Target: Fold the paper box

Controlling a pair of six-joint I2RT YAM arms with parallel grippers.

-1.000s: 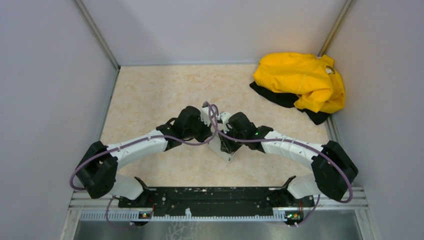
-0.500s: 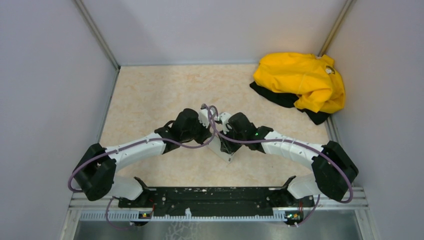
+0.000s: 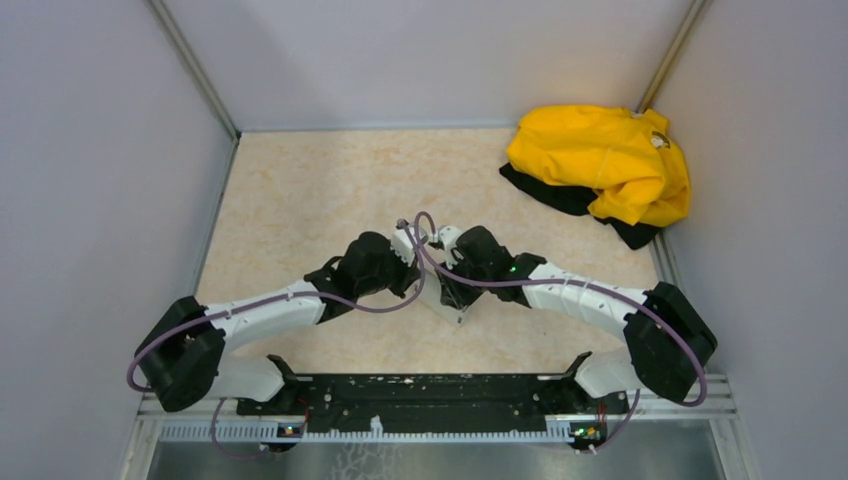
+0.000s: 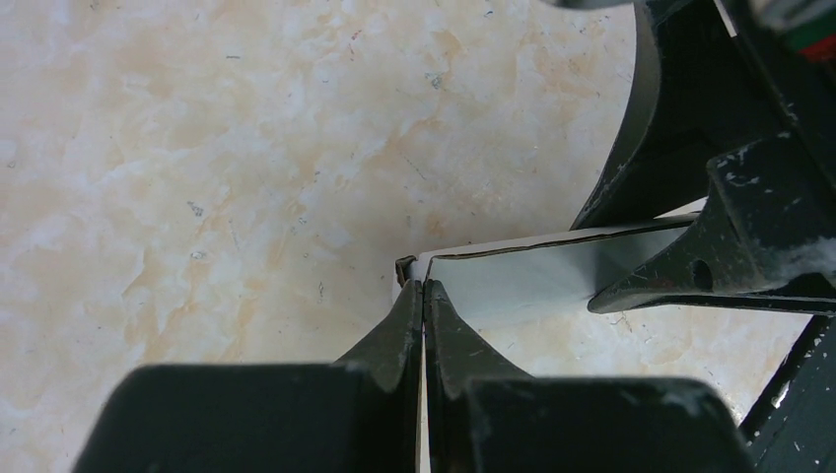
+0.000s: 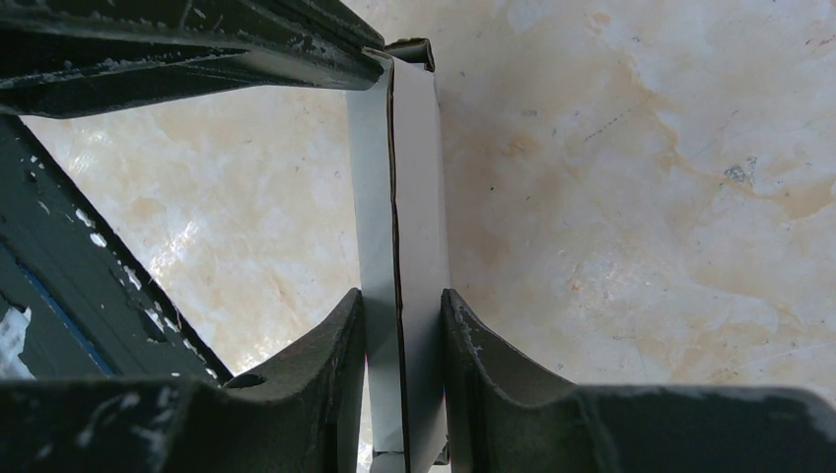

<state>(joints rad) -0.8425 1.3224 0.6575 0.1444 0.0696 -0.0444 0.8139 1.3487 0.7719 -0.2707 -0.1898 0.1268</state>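
Note:
The paper box (image 3: 447, 303) is a pale grey-white, flattened cardboard piece held on edge over the table between both arms. In the left wrist view its panel (image 4: 522, 281) runs to the right from my left gripper (image 4: 424, 288), which is shut on a thin corner edge. In the right wrist view the box (image 5: 399, 187) stands as a narrow double-layered strip, and my right gripper (image 5: 402, 313) is shut on it from both sides. In the top view the left gripper (image 3: 412, 274) and right gripper (image 3: 450, 280) meet over the box, and most of the box is hidden.
A yellow garment (image 3: 605, 160) over dark cloth lies at the back right corner. Grey walls close in the marbled table (image 3: 300, 190) on three sides. The black base rail (image 3: 430, 390) runs along the near edge.
The left arm has drawn back toward the near left, its wrist now lower and further from the right wrist. The right arm and the box have stayed nearly still.

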